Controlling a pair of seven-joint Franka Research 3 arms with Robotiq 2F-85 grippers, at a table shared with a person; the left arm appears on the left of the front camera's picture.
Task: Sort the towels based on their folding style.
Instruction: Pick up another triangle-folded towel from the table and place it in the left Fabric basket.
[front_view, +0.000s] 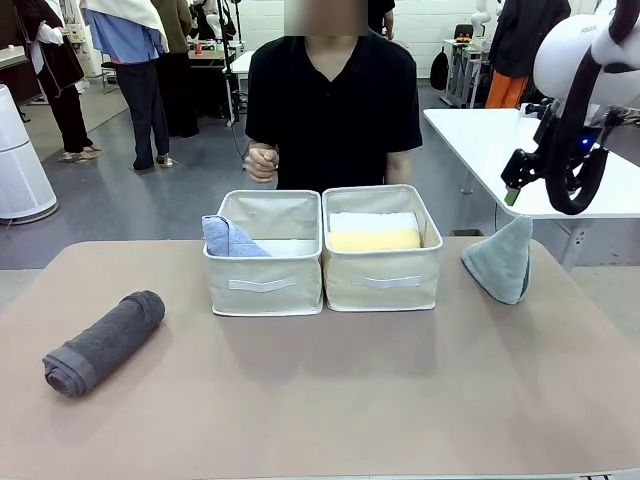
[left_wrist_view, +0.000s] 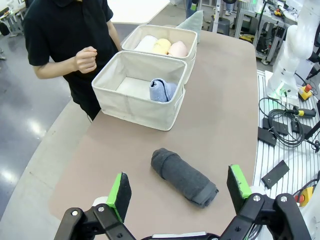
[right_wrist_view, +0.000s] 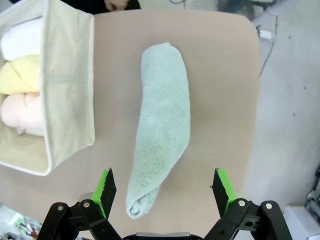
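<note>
The right gripper has its jaws spread wide and holds nothing; its green pads touch no cloth. In the right wrist view the grey-green towel lies between and beyond the two fingers, apart from both. It is a long tapering fold of terry, broad at the far end and narrowing to a curled tip that points back towards the gripper. In the front view the same towel looks like a cone standing near the table's far right edge, under the raised gripper; whether it truly stands upright or leans is hard to say.

Just beside that towel is the right bin, a beige fabric box holding three rolls side by side: a white roll, a yellow roll and a pale pink roll.

The left gripper is likewise fully spread and empty, hanging above the table. The dark grey towel, a tight roll, lies on the table below and between its fingers, not touched by them. Farther off is the left bin, touching the right one, with the light blue towel tucked in one corner.

Beyond the bins a person's hand is held closed at chest height, apart from everything on the table.
</note>
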